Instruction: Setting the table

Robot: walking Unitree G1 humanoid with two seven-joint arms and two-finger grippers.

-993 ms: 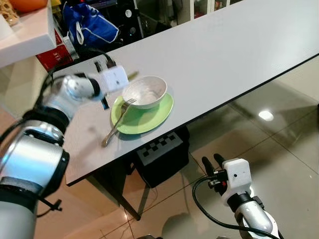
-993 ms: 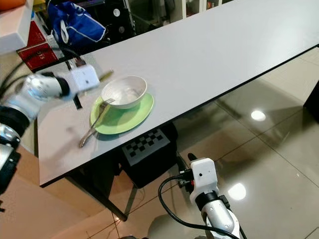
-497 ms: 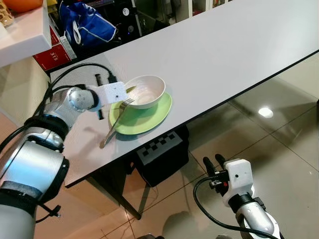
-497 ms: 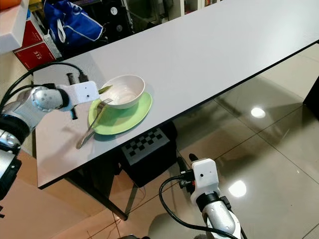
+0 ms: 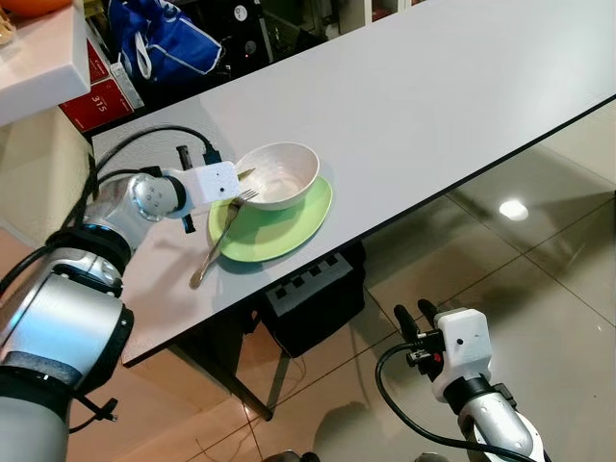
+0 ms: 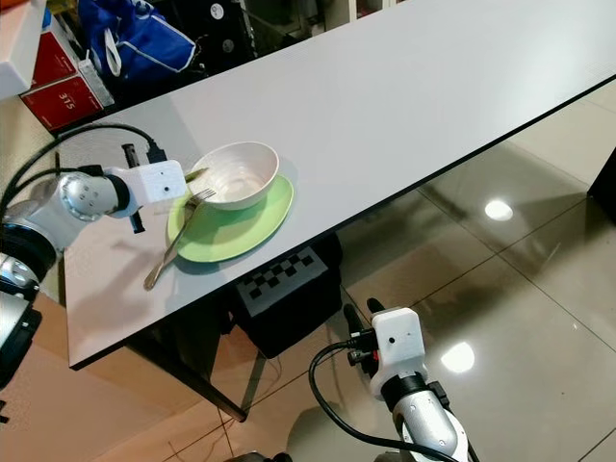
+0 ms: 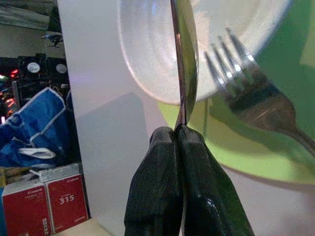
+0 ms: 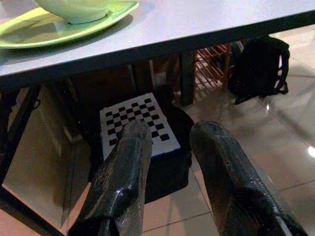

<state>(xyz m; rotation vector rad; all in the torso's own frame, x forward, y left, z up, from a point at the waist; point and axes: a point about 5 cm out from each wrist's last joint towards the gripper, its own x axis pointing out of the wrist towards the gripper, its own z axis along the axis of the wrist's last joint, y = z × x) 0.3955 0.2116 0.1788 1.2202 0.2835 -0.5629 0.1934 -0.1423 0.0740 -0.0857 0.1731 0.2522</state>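
The left claw point(image 7: 179, 132), fingers pressed together on a knife point(image 7: 183, 54), holds it lengthwise toward the white bowl point(image 5: 280, 174) on the green plate point(image 5: 289, 223); the right claw point(image 8: 170, 147) hangs spread below the counter point(image 5: 433, 87).

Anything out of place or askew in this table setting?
The fork lies crooked: tines up on the green plate beside the white bowl, handle trailing onto the table. The left gripper pinches a thin metal utensil, edge-on, over the bowl. Nothing looks spilled.
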